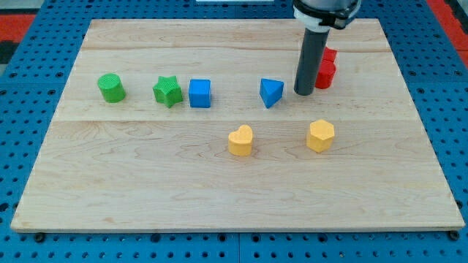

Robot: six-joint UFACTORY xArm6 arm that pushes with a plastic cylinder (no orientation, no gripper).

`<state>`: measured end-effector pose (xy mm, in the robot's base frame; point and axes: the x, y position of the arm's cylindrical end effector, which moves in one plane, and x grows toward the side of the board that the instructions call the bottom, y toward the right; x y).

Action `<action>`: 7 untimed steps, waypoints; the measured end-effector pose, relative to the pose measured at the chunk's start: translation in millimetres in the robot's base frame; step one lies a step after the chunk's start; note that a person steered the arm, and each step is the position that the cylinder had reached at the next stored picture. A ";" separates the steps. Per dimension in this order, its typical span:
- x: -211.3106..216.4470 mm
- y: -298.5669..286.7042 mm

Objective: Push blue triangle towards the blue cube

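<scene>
The blue triangle (271, 92), a small wedge-shaped block of smooth matt plastic, sits near the middle of the pale wooden board (146, 183); the blue cube (199, 93), of the same plastic, stands to the view's left of it, apart, with bare wood between them and roughly on one line. We have our tip (303, 93) resting just beside the triangle on the view's right, a narrow gap showing between them, so we judge no contact yet; that side suits us, since a push from there would send the wedge leftward at the cube. Our end effector is only a straight dark rod, with nothing to open or close and nothing held. Close behind the rod, on the view's right, a red block (326, 68) is partly hidden, so we cannot tell its shape for sure; whether the rod touches it is unclear.

The green star (168, 92) stands just beside the cube on its far side, and a green cylinder (112, 88) lies further left; a hard push might, we think, drive the cube into the star. A yellow heart-shaped block (240, 141) and a yellow hexagonal block (320, 135) lie nearer the view's bottom, off the line of travel. The board shows long grain and plank seams, flat and smooth enough for sliding; the wedge's slanted faces may let it turn under an off-centre push.
</scene>
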<state>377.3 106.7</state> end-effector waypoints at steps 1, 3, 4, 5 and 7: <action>6.0 -27.0; 20.4 -38.4; 23.3 -73.7; 39.3 -99.9; 52.3 -51.1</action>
